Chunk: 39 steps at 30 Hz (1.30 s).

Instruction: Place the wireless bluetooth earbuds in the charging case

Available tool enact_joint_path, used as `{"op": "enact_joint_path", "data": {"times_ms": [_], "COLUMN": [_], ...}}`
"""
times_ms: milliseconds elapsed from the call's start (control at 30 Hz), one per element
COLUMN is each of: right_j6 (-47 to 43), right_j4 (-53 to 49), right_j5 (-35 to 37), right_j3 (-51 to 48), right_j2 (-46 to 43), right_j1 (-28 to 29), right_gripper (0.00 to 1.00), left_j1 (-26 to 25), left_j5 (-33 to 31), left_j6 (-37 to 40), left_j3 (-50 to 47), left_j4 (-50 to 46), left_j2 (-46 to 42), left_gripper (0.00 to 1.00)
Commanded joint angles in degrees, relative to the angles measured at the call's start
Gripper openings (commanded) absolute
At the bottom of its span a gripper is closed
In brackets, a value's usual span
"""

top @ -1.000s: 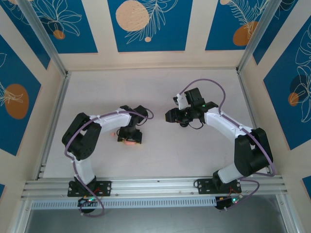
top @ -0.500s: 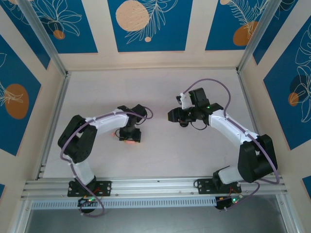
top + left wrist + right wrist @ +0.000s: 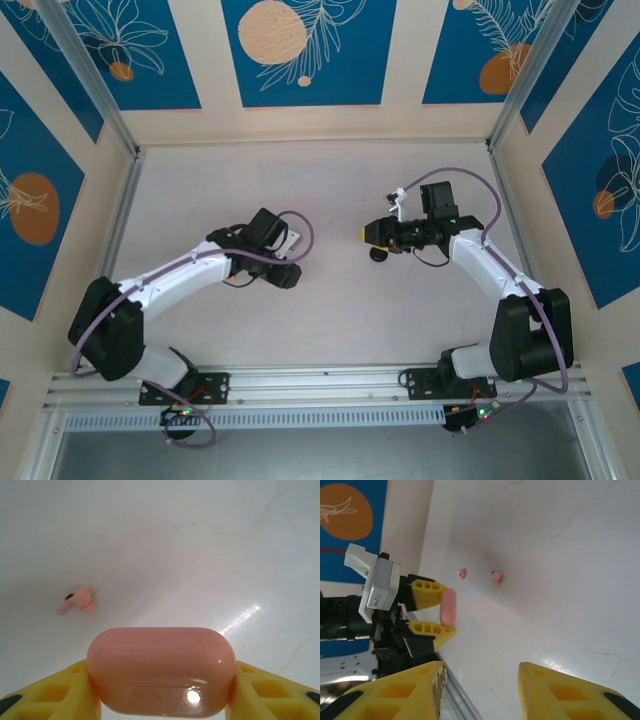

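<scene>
The left jaws have just closed: a second ago they stood wider over the charging case point(image 3: 160, 670), and now they pinch it by its two ends, the salmon-pink shell lying crosswise between the yellow pads. That arm has also stretched out and risen from its hunched pose, and the right arm has turned its wrist to face it. So the case is in hand, but its lid looks shut and no bud is in it yet; I'd judge the real work is only starting. The case is clear of the counter point(image 3: 200, 555).

The right jaws are spread with nothing between them.

Out past the left jaws, ahead and off to their left, a pink earbud point(image 3: 77, 600) lies on the counter, well apart from the case. From the right wrist view, two small pink earbuds point(image 3: 462, 573) point(image 3: 496, 577) lie beyond the held case.
</scene>
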Motion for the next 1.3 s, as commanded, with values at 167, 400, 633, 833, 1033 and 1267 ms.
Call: {"op": "enact_joint_path", "data": {"times_ms": [167, 400, 633, 833, 1033, 1267], "right_j6": [-0.7, 0.2, 4.9, 6.2, 6.6, 6.6], "right_j4": [-5.9, -6.4, -2.3, -1.2, -0.4, 0.1], "right_j5": [-9.6, -11.1, -12.4, -13.3, -13.6, -14.5], "right_j3": [1.1, 2.2, 1.9, 3.4, 5.2, 5.9], "right_j2": [3.8, 6.2, 6.6, 7.8, 10.3, 12.5], "right_j1": [2.9, 9.4, 13.6, 16.5, 19.6, 21.7], "right_gripper": [0.43, 0.43, 0.43, 0.43, 0.43, 0.43], "left_j1": [-2.6, -4.2, -5.7, -6.3, -6.5, -6.8], "left_j5": [10.9, 11.0, 9.0, 8.7, 9.0, 8.1], "left_j6": [19.2, 25.8, 29.7, 29.9, 29.4, 29.2], "left_j3": [-5.8, -6.9, -7.0, -7.0, -6.6, -6.6], "left_j4": [9.1, 9.9, 9.7, 11.4, 12.9, 12.8], "left_j2": [-6.8, -9.3, -10.2, -10.0, -10.1, -10.2], "left_gripper": [0.48, 0.48, 0.49, 0.49, 0.49, 0.49]}}
